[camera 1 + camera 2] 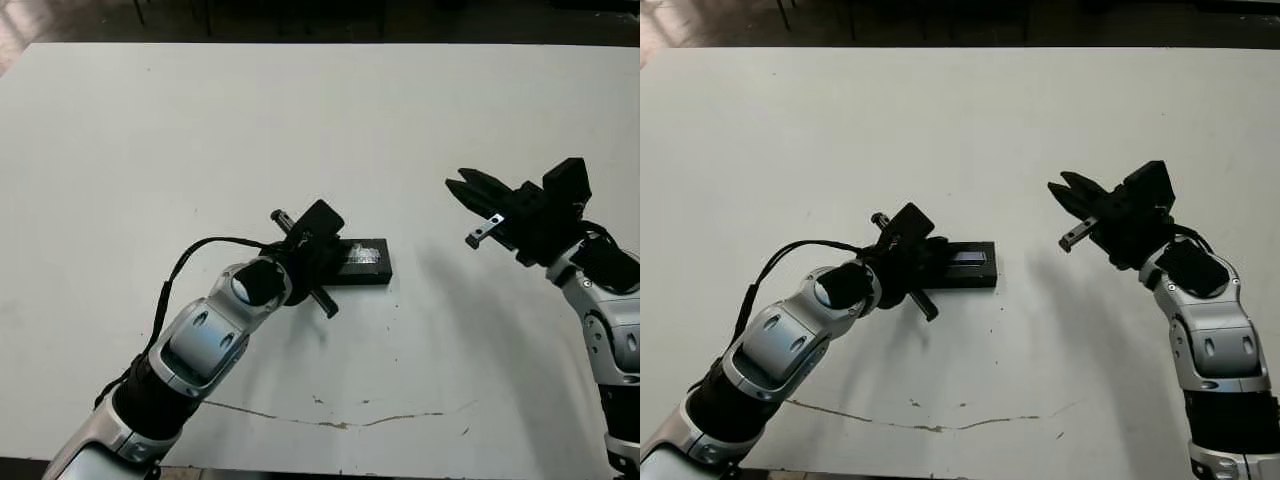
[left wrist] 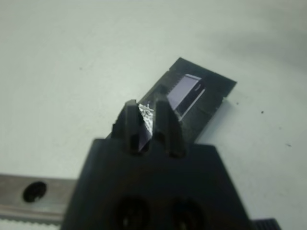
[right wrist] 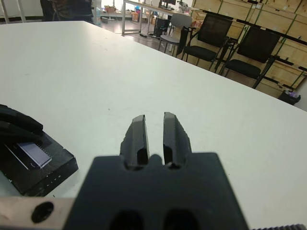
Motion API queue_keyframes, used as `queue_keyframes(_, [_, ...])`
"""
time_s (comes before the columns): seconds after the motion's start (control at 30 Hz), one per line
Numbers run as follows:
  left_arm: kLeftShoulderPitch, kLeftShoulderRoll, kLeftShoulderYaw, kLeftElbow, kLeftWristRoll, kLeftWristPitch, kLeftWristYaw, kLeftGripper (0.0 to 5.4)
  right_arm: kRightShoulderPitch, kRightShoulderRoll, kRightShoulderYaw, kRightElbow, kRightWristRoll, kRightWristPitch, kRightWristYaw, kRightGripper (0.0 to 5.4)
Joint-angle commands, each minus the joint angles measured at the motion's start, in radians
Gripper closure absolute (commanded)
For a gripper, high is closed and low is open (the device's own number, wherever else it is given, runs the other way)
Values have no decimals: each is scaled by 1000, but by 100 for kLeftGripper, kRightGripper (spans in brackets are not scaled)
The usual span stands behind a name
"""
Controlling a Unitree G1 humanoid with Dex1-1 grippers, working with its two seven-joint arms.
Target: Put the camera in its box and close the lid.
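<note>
The lid (image 2: 192, 91), flat and black with a long glossy strip, lies on top of the black box (image 3: 48, 179) at the middle of the white table (image 1: 150, 150). The camera is hidden. My left gripper (image 2: 146, 108) is shut, and its fingertips rest on the lid's near end, so that end is covered in the head views. Off to the right of the box, my right gripper (image 1: 462, 185) hangs above the table, shut and holding nothing. The right wrist view shows the left fingers (image 3: 17, 123) lying on the lid.
A thin brown crack-like mark (image 1: 330, 422) runs along the table near its front edge. Black chairs (image 3: 211, 38) and desks stand beyond the table's far side.
</note>
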Motion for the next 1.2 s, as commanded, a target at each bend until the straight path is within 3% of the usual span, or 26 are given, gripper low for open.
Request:
queue_keyframes(0.03, [96, 38, -55, 38, -13, 33, -54, 537, 24, 1, 1, -4, -1, 24, -4, 540])
queue_keyframes(0.2, [103, 25, -9, -33, -36, 42, -50, 537, 28, 6, -2, -13, 4, 33, -12, 540])
queue_keyframes(0.33, [103, -15, 120, -118, -91, 81, -25, 537, 33, 13, -5, -21, 5, 28, -24, 540])
queue_keyframes(0.57, [59, -60, 359, -200, -172, 36, 14, 537, 35, 30, -19, -56, 31, 42, -50, 540])
queue_keyframes(0.8, [106, 10, 453, -88, -117, -301, -1, 537, 42, 70, -19, -87, 6, -11, -105, 540])
queue_keyframes(0.9, [131, -16, 513, -18, -99, -432, 54, 537, 46, 88, -15, -91, -11, -44, -126, 540])
queue_keyframes(1.03, [176, -97, 575, 14, -100, -556, 157, 537, 36, 111, -13, -88, -23, -28, -166, 540])
queue_keyframes(1.2, [227, -140, 595, 68, -47, -749, 237, 537, 30, 132, -5, -81, -56, -25, -219, 540])
